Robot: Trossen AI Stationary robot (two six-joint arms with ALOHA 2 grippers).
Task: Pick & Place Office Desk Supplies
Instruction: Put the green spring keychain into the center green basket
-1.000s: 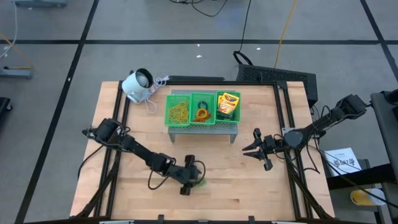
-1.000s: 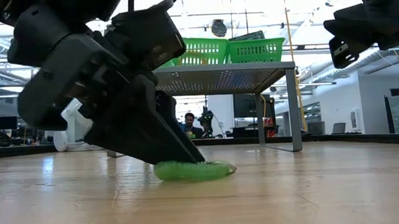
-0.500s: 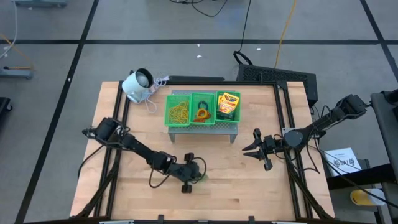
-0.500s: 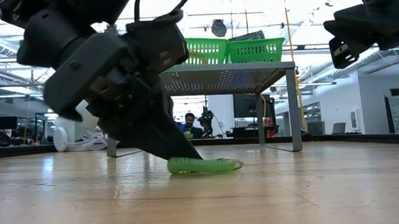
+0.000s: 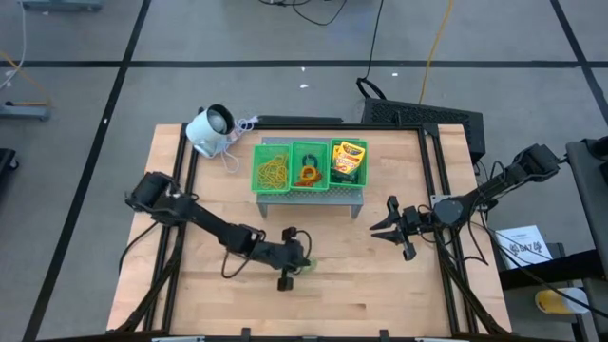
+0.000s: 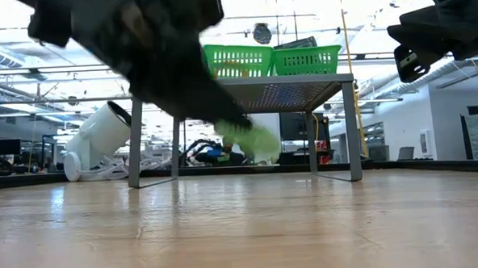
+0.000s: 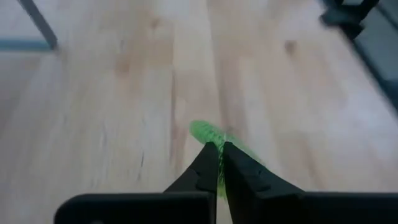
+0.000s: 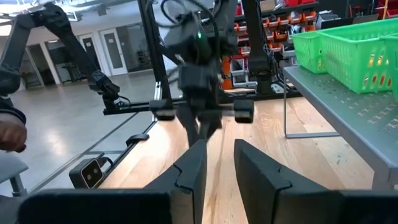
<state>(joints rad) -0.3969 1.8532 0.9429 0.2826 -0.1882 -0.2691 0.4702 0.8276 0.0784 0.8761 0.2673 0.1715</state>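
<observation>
Filling the middle of the high view, the wooden bench carries a grey metal stand at its back, and on the stand sits a green three-part tray. Yellowish rubber bands fill one compartment, an orange ring lies in the middle one, and a crayon box occupies the third. A white camera-like device lies off the tray's corner.

The left gripper reaches toward the bench's front middle, its jaws pressed together on a green ring. The low view shows the ring off the wood, in the air in front of the stand, so the step in hand looks like the lift after a pick. Judging by how the tray is sorted, the next move calls for carrying the ring over the stand's edge to the middle compartment and releasing it there without clipping the tray wall.

The right gripper waits near the stand's right leg, jaws nearly shut.

Only the low view shows clearance under the ring; the high view hides that height but gives the tray's contents. The left wrist view alone shows the fingertips closed on the ring.
</observation>
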